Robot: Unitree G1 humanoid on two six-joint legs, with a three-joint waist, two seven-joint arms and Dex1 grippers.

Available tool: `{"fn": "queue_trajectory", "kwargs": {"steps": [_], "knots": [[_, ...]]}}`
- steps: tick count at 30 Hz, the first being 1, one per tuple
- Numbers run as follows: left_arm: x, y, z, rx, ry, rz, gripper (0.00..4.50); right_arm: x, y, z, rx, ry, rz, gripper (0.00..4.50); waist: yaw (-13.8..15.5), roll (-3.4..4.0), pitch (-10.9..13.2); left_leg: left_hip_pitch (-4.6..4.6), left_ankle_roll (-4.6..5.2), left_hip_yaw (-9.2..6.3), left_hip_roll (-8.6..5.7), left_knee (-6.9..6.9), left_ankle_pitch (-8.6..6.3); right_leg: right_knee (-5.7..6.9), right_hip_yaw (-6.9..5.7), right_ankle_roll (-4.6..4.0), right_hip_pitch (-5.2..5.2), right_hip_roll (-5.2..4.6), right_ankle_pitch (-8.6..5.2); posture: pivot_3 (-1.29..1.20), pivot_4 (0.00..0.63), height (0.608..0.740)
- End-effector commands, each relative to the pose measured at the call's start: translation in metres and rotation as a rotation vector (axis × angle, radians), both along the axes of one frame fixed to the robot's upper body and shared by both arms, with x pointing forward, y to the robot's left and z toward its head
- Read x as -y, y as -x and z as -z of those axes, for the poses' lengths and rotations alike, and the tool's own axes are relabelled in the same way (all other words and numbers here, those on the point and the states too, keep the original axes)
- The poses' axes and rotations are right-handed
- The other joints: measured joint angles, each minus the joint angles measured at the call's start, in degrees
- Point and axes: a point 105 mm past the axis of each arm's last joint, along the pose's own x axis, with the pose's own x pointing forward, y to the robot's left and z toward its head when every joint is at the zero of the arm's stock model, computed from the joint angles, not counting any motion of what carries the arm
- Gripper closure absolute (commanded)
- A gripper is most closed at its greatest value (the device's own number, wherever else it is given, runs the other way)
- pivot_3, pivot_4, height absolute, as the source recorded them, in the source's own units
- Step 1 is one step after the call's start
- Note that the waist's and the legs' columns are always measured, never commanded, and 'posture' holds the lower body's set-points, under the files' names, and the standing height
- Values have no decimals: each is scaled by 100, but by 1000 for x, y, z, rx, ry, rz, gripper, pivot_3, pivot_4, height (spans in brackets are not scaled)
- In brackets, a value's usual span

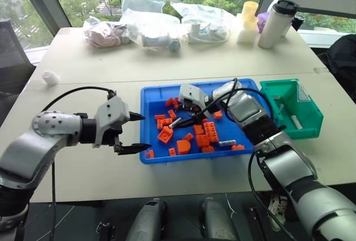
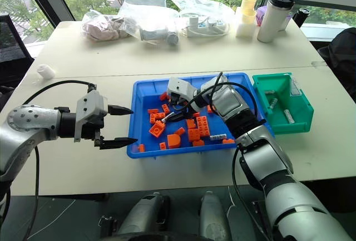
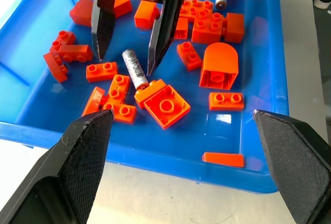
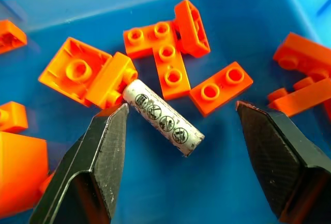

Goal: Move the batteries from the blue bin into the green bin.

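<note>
Left pincer [image 1: 138, 132] spread wide, empty, hovering just off the left rim of the blue bin [image 1: 148, 97] on the tabletop [image 1: 83, 68]. Inside blue bin: scattered orange bricks [image 1: 165, 135], one battery [image 4: 163, 117] lying flat among them, one end touching a brick. Right pincer [image 3: 132, 30] lowered over that battery, fingers apart on either side, not gripping. Second battery [image 1: 226, 142] near the bin's front right. Green bin [image 1: 303, 127] just beside the blue bin's right edge, batteries in green bin [image 1: 296, 122] lying on its floor.
</note>
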Motion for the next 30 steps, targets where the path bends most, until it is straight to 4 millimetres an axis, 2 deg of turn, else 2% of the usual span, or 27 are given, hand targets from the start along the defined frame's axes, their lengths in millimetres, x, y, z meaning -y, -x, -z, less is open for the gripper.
{"fn": "queue_trajectory", "kwargs": {"steps": [1,5,6,11,14,17,18,19,20,23,24,25,26,28,30], "knots": [[3,2,-7,42,0,15,0,-5,6,-2,33,18,-81,2397,-2,0,0,0,0,1,0,0,0,0,0,0,-1,0,0,0,150,740],[3,2,-7,43,-1,11,0,-5,10,0,41,35,-121,4367,4,0,0,0,0,1,0,0,0,3,0,0,-1,0,0,0,150,740],[3,2,-7,42,-1,11,0,-4,11,1,45,39,-125,4493,3,0,0,0,0,1,0,0,0,3,0,0,-1,0,0,0,150,740],[3,2,-7,43,-1,16,0,6,13,-9,87,50,-139,4483,13,0,0,0,0,1,0,0,0,5,0,0,-4,-1,0,0,150,740],[4,1,-8,49,7,20,0,21,10,-31,144,1,-81,4483,35,0,0,-1,0,1,-2,1,0,6,0,0,-4,-2,0,0,150,740],[14,-13,-22,94,123,10,0,44,6,-78,189,-186,105,4483,65,2,2,-3,0,1,-3,1,0,6,0,0,-4,-5,0,0,150,740],[20,-21,-30,114,183,8,0,58,4,-98,210,-276,211,4483,94,-1,3,-6,0,-1,-4,2,0,7,-2,0,-4,-7,0,0,150,740],[24,-26,-35,126,220,8,0,68,4,-109,221,-332,280,4483,109,-2,3,-10,0,-5,-5,5,0,6,-5,0,-4,-7,0,0,150,740],[31,-32,-41,144,264,18,0,88,2,-122,248,-387,397,4483,127,-5,1,-12,0,-5,-6,9,0,13,-5,0,-8,-8,0,0,150,740],[47,-44,-50,168,336,44,0,134,4,-137,298,-453,643,4483,178,-6,0,-13,0,-1,-11,10,0,21,-5,0,-12,-13,0,0,150,740],[50,-47,-51,169,347,51,0,144,5,-139,308,-458,698,4483,195,-6,0,-13,0,0,-12,10,0,21,-5,0,-12,-15,0,0,150,740],[59,-50,-52,166,366,76,0,169,8,-139,322,-456,816,4483,184,-7,0,-13,1,0,-14,10,0,25,-6,0,-12,-16,0,0,150,740],[64,-52,-52,164,376,94,0,185,11,-139,329,-453,894,4483,193,-7,0,-13,1,4,-14,10,0,24,-5,0,-13,-17,0,0,150,740],[81,-54,-52,154,389,166,0,232,25,-127,341,-377,1112,4483,196,-7,0,-14,2,8,-18,11,1,29,-5,0,-13,-22,0,0,150,740],[91,-57,-49,152,379,213,0,263,39,-116,348,-297,1249,4483,214,-7,-1,-16,4,10,-21,11,1,30,-5,0,-13,-26,0,0,150,740]]}}
